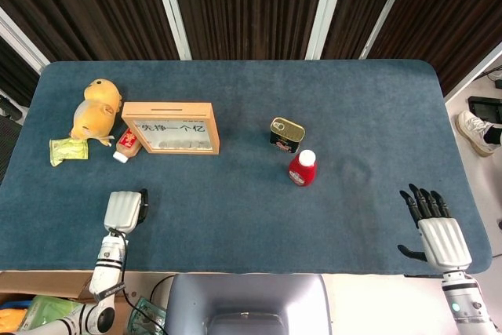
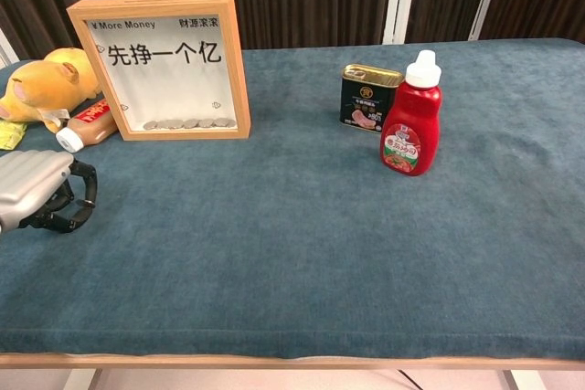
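Note:
My left hand [image 1: 125,211] [image 2: 38,191] hovers low over the near left of the blue table [image 1: 251,217], its dark fingers curled in under the palm with nothing in them. The wooden coin-bank frame [image 1: 170,127] [image 2: 164,66] with Chinese writing stands just beyond it. My right hand [image 1: 436,229] sits at the near right corner with fingers spread and holds nothing; the chest view does not show it. A red ketchup bottle [image 1: 302,168] [image 2: 411,116] and a luncheon-meat tin [image 1: 286,134] [image 2: 368,98] stand mid-table, far from both hands.
A yellow plush toy [image 1: 96,111] [image 2: 46,85], a small brown bottle [image 1: 126,144] [image 2: 85,125] lying on its side and a green packet [image 1: 67,149] sit at the far left beside the frame. Dark curtains hang behind the table.

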